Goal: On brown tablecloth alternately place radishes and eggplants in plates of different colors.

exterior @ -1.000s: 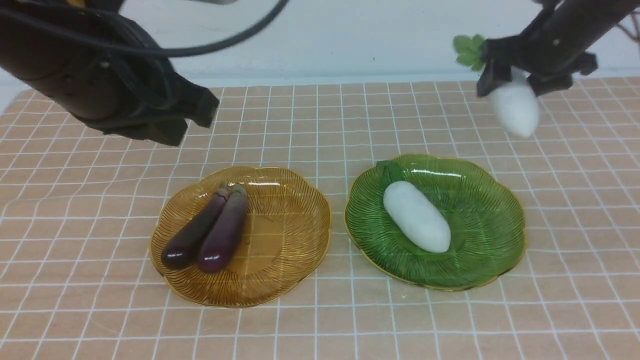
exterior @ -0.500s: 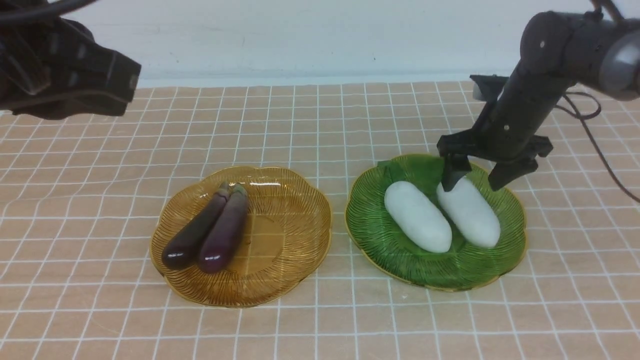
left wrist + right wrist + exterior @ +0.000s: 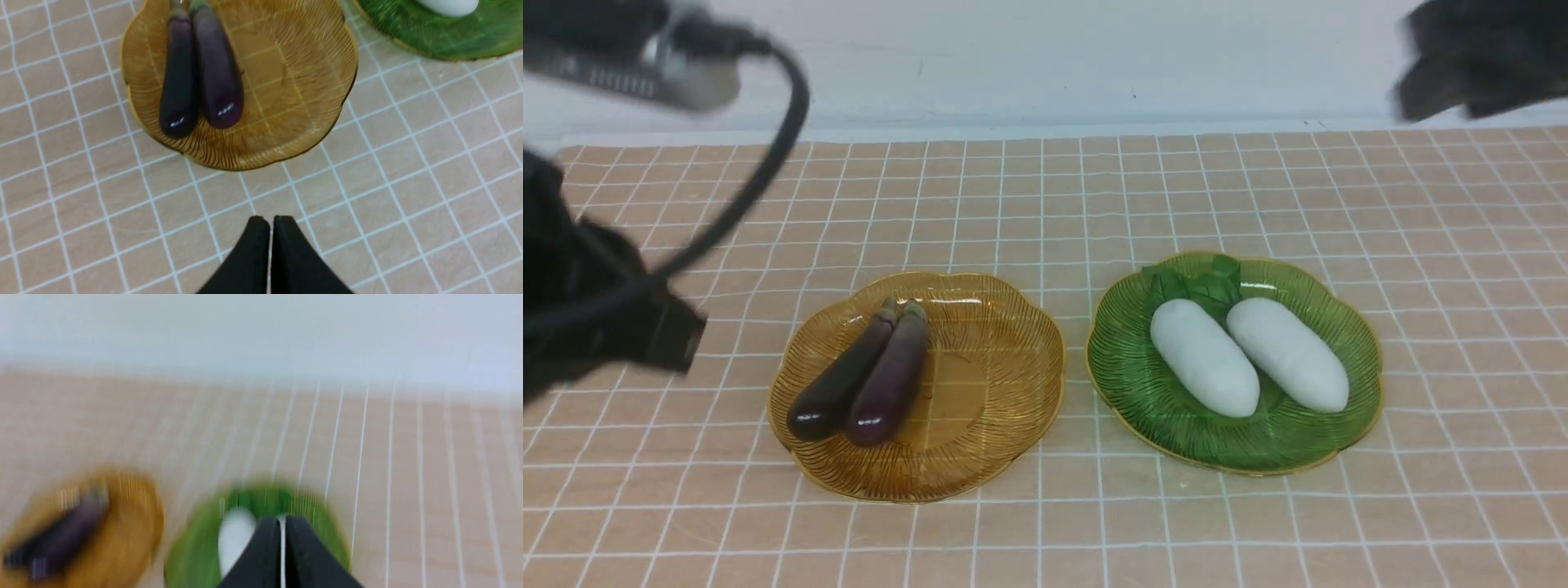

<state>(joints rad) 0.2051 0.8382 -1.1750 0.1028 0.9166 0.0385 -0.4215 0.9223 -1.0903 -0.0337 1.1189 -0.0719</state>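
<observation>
Two white radishes [image 3: 1205, 356] [image 3: 1288, 353] lie side by side in the green plate [image 3: 1356, 384], leafy tops toward the back. Two purple eggplants [image 3: 837, 384] [image 3: 890, 377] lie side by side in the left half of the amber plate [image 3: 996, 384]. Both plates sit on the brown tablecloth [image 3: 1045, 204]. My left gripper [image 3: 271, 220] is shut and empty above bare cloth near the amber plate [image 3: 302, 73] and eggplants [image 3: 216, 77]. My right gripper [image 3: 282, 520] is shut and empty, raised high, with the green plate [image 3: 327, 535] blurred beyond its tips.
The left arm [image 3: 596, 327] is a blurred dark mass at the left edge with a cable looping above. The right arm [image 3: 1478, 57] is a blur at the top right corner. A pale wall [image 3: 1045, 57] bounds the cloth at the back.
The right gripper set the second radish in the green plate beside the first, let go and rose to the top right. The left arm swung down along the left edge.
</observation>
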